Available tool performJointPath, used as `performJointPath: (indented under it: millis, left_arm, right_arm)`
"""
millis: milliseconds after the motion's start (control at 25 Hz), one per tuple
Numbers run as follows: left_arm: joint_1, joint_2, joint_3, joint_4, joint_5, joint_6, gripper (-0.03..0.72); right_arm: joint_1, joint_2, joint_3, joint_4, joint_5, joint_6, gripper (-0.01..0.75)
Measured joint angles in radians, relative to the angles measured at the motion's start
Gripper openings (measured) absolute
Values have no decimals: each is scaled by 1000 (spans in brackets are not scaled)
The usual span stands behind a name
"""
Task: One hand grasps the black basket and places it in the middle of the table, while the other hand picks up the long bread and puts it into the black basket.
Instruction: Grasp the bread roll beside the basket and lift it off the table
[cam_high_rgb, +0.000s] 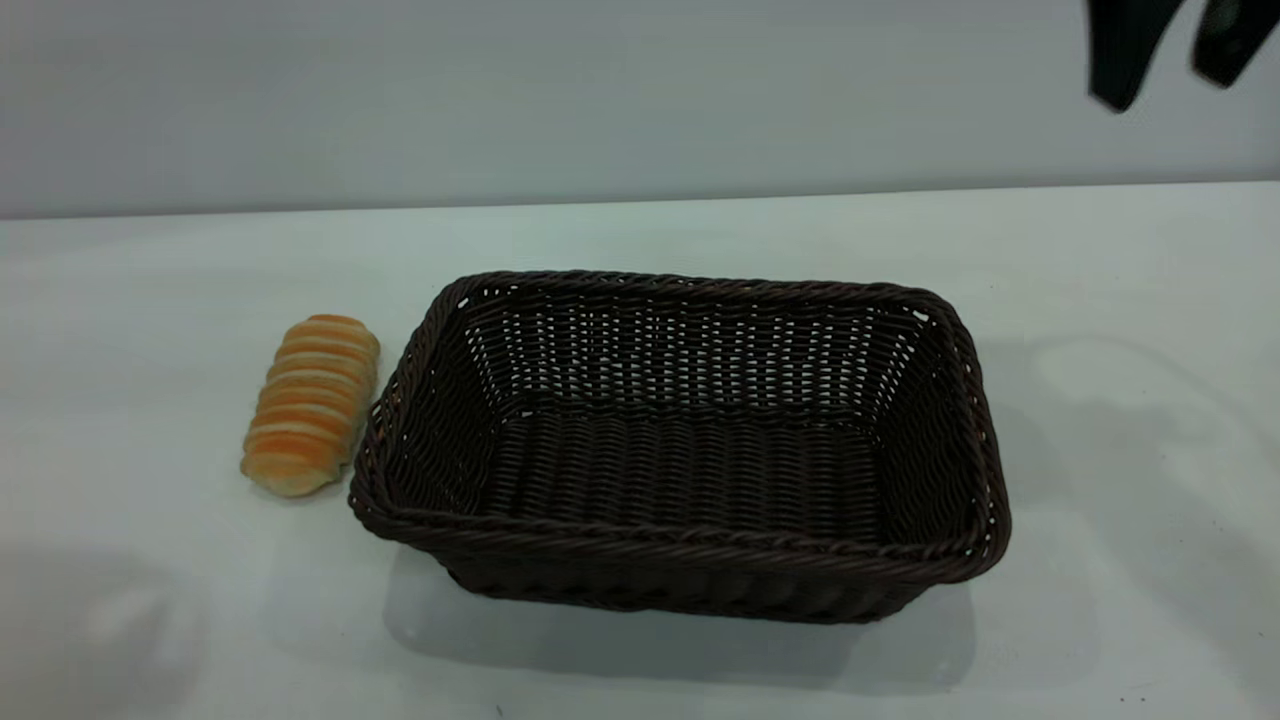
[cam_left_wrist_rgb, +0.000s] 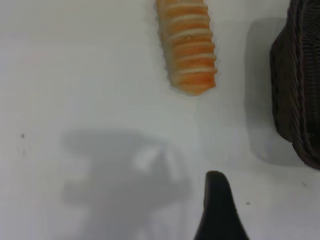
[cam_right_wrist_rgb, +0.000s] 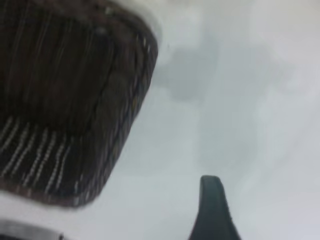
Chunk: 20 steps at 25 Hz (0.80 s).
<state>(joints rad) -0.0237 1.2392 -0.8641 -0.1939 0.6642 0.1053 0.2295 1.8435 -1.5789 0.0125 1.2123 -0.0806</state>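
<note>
The bread (cam_high_rgb: 311, 403) lies on the white surface (cam_high_rgb: 150, 620) just beside the basket (cam_high_rgb: 680, 560), at its left end, with its long way running front to back. The basket sits near the middle, with nothing in it. The left pincer (cam_left_wrist_rgb: 218, 210) hangs above the bread's side (so it is nearer), and it is open. The right pincer (cam_high_rgb: 1170, 55) is up high, apart and holding nothing.

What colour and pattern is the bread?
Golden-orange with pale cream crosswise ridges; the bread shows best in the exterior view.
</note>
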Motion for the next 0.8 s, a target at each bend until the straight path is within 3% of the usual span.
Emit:
performJointPath:
  millis: [400, 600, 800]
  left_arm:
    - [0, 493, -182, -125, -161, 102, 523]
    - [-9, 720, -307, -251, -204, 214, 492]
    - [-12, 885, -372, -282, -272, 240, 459]
  right_arm:
    - [0, -317, 329, 45, -8, -19, 562]
    - [0, -374, 412, 50, -29, -23, 562]
    - [0, -388, 466, 50, -41, -23, 562]
